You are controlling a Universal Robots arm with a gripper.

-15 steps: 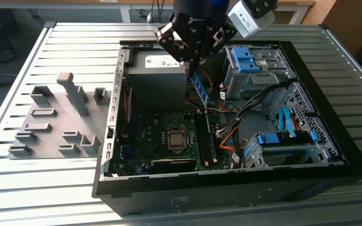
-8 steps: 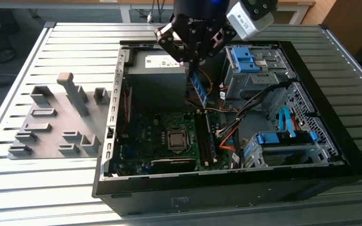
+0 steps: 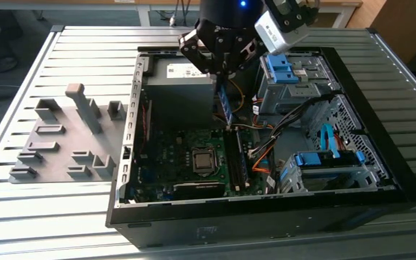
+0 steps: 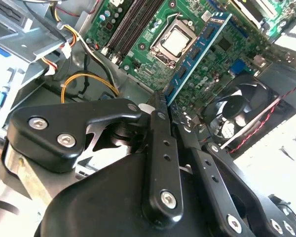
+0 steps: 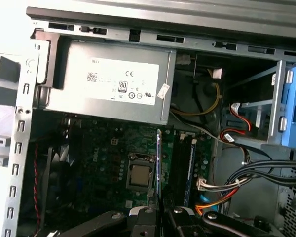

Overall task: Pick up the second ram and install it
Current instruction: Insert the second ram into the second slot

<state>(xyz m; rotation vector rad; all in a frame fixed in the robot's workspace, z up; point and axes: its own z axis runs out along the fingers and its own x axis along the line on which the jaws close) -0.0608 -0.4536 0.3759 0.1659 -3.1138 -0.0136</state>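
My gripper (image 3: pixel 221 75) is shut on the second ram (image 3: pixel 226 104), a slim blue-green stick with black chips. It hangs upright inside the open computer case (image 3: pixel 132 162), its lower end just above the memory slots (image 3: pixel 234 157) beside the processor socket (image 3: pixel 203 161). In the first wrist view the second ram (image 5: pixel 159 160) shows edge-on, rising from my gripper (image 5: pixel 160 213) over the motherboard. In the second wrist view the black fingers (image 4: pixel 160 123) clamp one end of the second ram (image 4: pixel 197 54), which reaches out over the board. I cannot tell whether it touches a slot.
Another memory stick (image 5: pixel 190 168) sits in a slot next to the held one. The grey power supply (image 3: pixel 179 81) is close behind the gripper. Blue drive-bay clips (image 3: pixel 280 67) and cable bundles (image 3: pixel 294 127) lie toward the exterior view's right. Grey holder blocks (image 3: pixel 63 141) stand outside the case.
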